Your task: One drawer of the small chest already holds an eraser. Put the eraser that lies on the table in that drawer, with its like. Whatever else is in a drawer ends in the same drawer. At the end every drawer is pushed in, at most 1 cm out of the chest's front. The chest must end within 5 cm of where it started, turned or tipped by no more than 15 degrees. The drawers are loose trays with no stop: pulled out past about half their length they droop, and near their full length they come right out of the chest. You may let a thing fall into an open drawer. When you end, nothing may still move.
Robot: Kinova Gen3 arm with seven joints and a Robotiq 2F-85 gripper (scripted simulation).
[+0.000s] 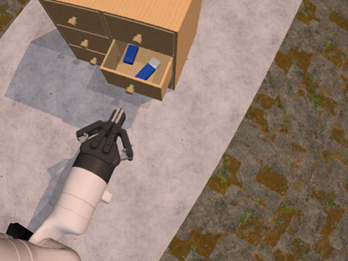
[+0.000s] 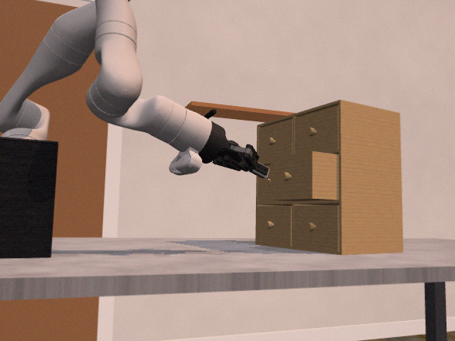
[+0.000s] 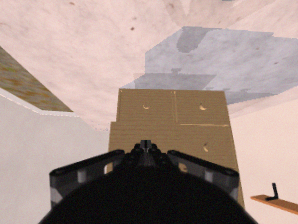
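A robot arm is reaching toward a wooden chest [image 1: 121, 3] [image 2: 370, 177] [image 3: 172, 130] on a worktop [image 1: 188, 149] [image 2: 215, 286] — its gripper [image 1: 120, 110] [image 2: 265, 172] [image 3: 145, 147] is pressing its fingertips together, empty, just short of a pulled-out middle drawer [image 1: 134, 84] [image 2: 324, 175]. Inside, two blue erasers are lying apart — one all blue [image 1: 131, 54], one white-tipped [image 1: 147, 69].

Chest [image 1: 114, 2] [image 2: 370, 177] [image 3: 150, 106]: matt, grained wood; tabletop [image 1: 212, 86] [image 2: 154, 265] [image 3: 90, 45]: mottled, stone-like; arm shell [image 1: 80, 190] [image 2: 119, 73]: smooth.
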